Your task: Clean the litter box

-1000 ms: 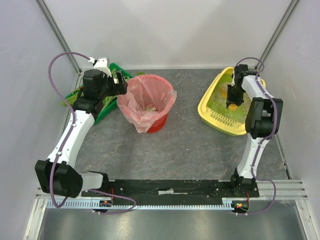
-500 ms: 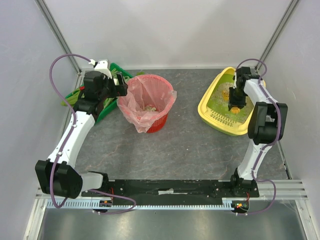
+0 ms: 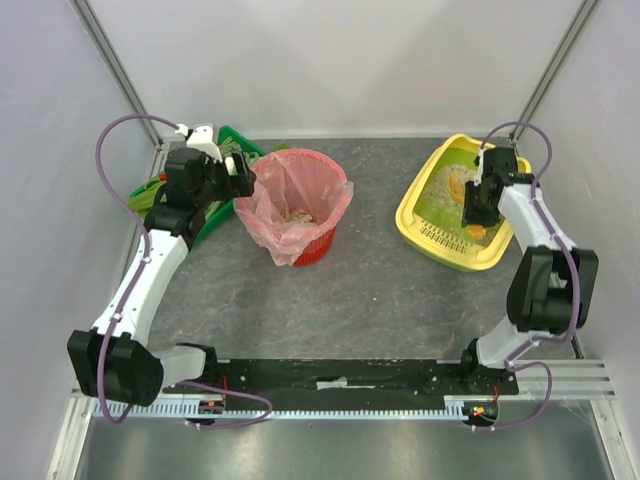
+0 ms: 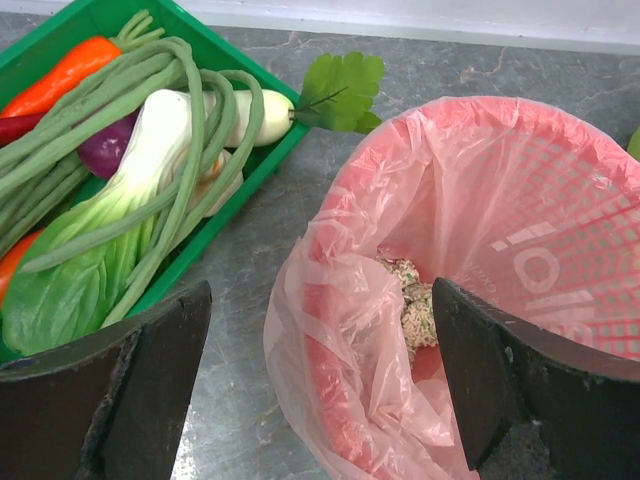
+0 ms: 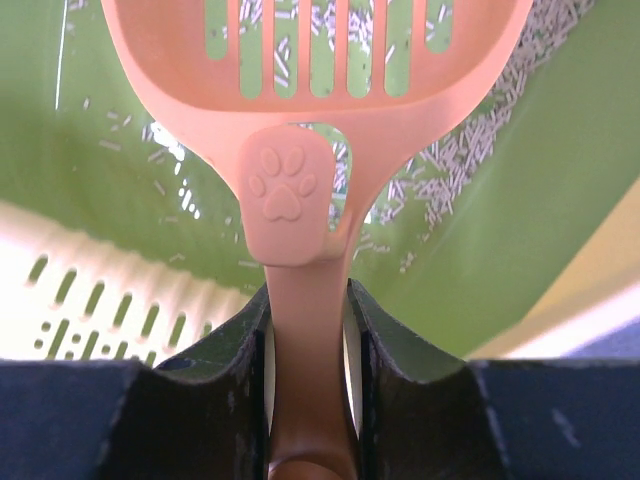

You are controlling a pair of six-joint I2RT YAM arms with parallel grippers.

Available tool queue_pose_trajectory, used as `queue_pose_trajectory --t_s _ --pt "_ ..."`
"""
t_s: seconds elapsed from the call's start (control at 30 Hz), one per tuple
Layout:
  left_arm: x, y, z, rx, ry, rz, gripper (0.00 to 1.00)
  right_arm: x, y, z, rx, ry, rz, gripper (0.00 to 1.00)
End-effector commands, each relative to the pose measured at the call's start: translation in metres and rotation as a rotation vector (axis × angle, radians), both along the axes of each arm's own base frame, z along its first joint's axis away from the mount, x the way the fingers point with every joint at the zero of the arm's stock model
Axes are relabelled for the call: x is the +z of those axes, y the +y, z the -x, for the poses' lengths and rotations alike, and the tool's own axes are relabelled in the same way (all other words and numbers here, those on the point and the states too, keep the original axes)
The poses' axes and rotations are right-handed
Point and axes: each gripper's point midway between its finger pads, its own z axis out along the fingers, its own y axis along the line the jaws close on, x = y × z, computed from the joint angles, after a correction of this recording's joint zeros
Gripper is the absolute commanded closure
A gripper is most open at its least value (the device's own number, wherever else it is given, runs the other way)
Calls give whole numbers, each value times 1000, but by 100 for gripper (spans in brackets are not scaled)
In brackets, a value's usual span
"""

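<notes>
The litter box sits at the far right of the bench, its slotted rim toward the arms. The right hand is over the box's lime-green floor, fingers pinching the handle of an orange slotted litter scoop with a paw print on it. Pale litter pellets are scattered beneath the scoop.

The left hand, spread wide and holding nothing, hovers above the red basket lined with a pink bag. Beige clumps lie in the bag. Just beside the basket is a green tray of vegetables.
</notes>
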Motion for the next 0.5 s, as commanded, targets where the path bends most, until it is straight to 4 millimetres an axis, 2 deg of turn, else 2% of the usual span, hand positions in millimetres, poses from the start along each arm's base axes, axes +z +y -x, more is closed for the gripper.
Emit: queue_pose_trajectory --t_s 0.0,0.1,0.17,0.2,0.27,0.3,0.37,0.47 --pt "18 -4 5 -4 -55 59 3 25 1 -2 -7 -165 2 100" --pt "17 -7 6 -22 -54 62 4 17 1 -9 -5 -205 2 100" --pt "19 -9 7 -36 -56 59 4 16 7 -7 12 -216 -24 100" --pt "20 -8 8 -35 -57 57 4 29 11 -2 22 -253 -34 100" --pt "22 -6 13 -25 -60 56 4 31 15 14 19 -269 -41 100" --pt "20 -5 14 -20 -56 58 4 44 14 21 14 -316 -35 100" --pt "18 -5 17 -15 -55 69 4 34 10 31 6 -313 -8 100" --pt "15 -9 20 -40 -51 83 4 18 5 30 -3 -277 1 100"
